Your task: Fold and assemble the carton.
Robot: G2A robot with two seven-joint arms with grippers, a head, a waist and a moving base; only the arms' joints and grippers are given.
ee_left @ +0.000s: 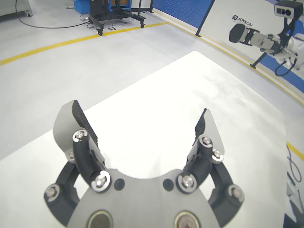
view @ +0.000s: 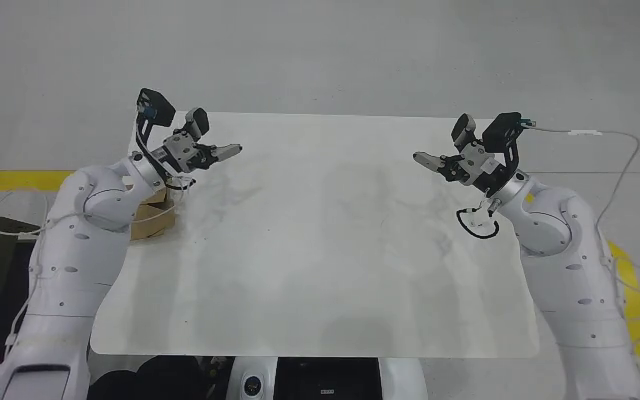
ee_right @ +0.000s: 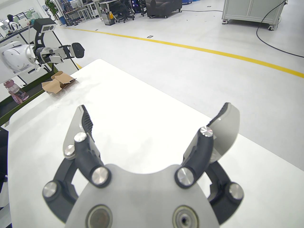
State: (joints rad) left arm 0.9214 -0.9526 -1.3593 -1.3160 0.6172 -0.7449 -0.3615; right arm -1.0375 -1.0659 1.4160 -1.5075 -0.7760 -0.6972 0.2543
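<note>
Logo lettering on blue panel (ee_left: 182, 3), again on white panel (ee_left: 249, 8).

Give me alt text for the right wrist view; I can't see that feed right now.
The right end effector hangs open and empty above the white table. Across the table, a brown carton with its flaps open lies at the far edge, and the left end effector is raised in the air near it.

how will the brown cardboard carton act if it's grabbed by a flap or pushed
The brown cardboard carton looks thin and empty, so probably light, sliding easily on the smooth white table. Its open flaps stand loose, so one would likely hinge at its crease rather than lift stiffly. It lies at the table's edge; an outward push might drop it.
</note>
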